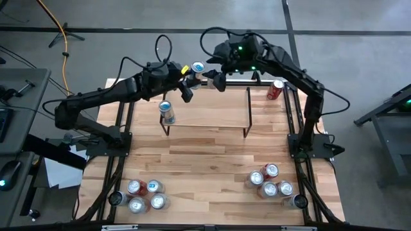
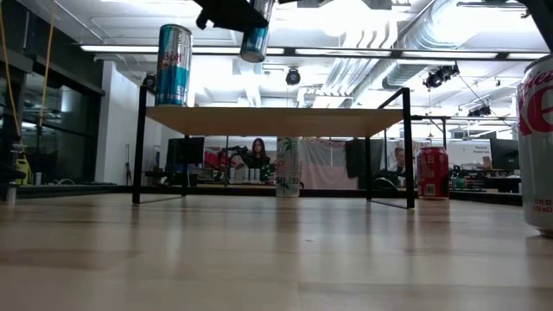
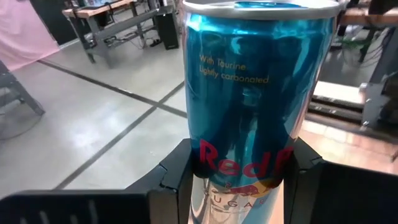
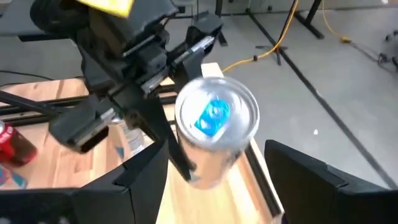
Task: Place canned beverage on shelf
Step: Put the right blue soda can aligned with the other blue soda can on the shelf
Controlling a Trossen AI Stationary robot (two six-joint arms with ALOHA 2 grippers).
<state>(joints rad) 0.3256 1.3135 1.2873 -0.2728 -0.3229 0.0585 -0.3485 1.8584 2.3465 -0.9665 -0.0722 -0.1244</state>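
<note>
Two clusters of cans sit on the counter (image 1: pixel 212 157) nearest me, well in front of the shelf (image 1: pixel 209 115). One can (image 1: pixel 167 112) already stands upright on the shelf's left end. Beyond the shelf's back edge, my left end effector (image 1: pixel 190 74) grips the blue can (image 1: pixel 198 67) around its lower body, long axis roughly upright but leaning. My right end effector (image 1: pixel 215 78) hangs just beside that can with its jaws spread wide, holding nothing. From the blue can, the shelf's plank lies toward me and below, so I judge the left arm must hand it to the right arm, which must carry it forward, level it, then lower.
</note>
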